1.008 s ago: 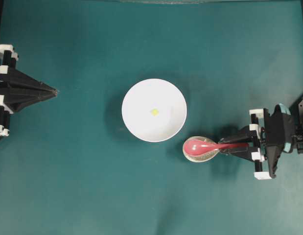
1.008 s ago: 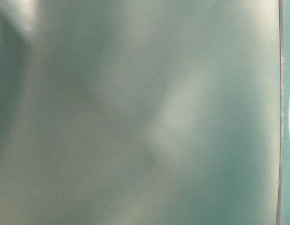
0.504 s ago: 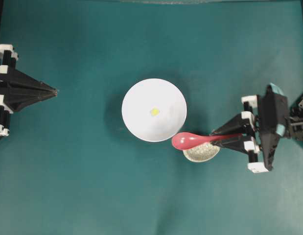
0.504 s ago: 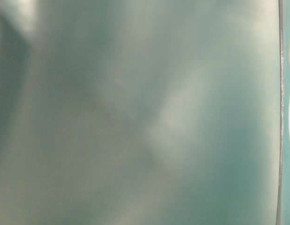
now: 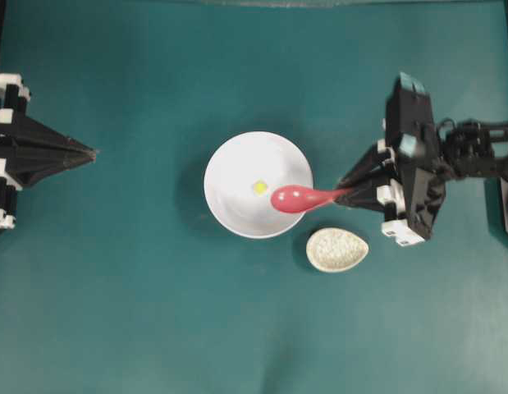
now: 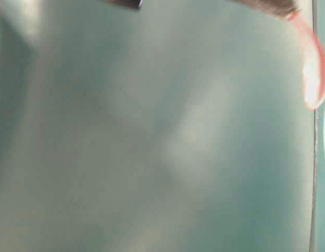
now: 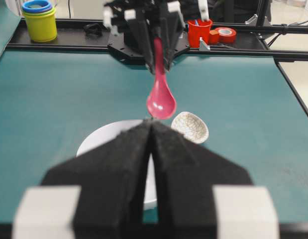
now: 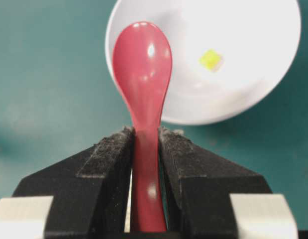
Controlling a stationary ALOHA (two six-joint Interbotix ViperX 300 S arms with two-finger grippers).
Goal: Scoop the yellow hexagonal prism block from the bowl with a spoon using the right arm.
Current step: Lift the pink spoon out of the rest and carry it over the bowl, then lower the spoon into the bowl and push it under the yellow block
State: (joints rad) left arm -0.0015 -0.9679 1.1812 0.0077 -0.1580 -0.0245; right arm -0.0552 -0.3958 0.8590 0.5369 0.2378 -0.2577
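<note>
I've lifted the spoon (image 5: 296, 198) off its rest (image 5: 337, 249); right gripper (image 5: 345, 192) pinches the handle, scoop over the bowl (image 5: 237, 164) beside the block (image 5: 259, 188). Left gripper (image 5: 91, 152) is closed, idle.

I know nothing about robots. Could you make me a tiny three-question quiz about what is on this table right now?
1. True or false: the right pincer grips the glossy red-pink spoon by its handle.
2. Where is the tiny yellow block? A) in the large white bowl B) on the spoon C) on the speckled oval spoon rest
3. Fill in: the left pincer is ____.

Key: 1 true; 2 A; 3 shut.
</note>
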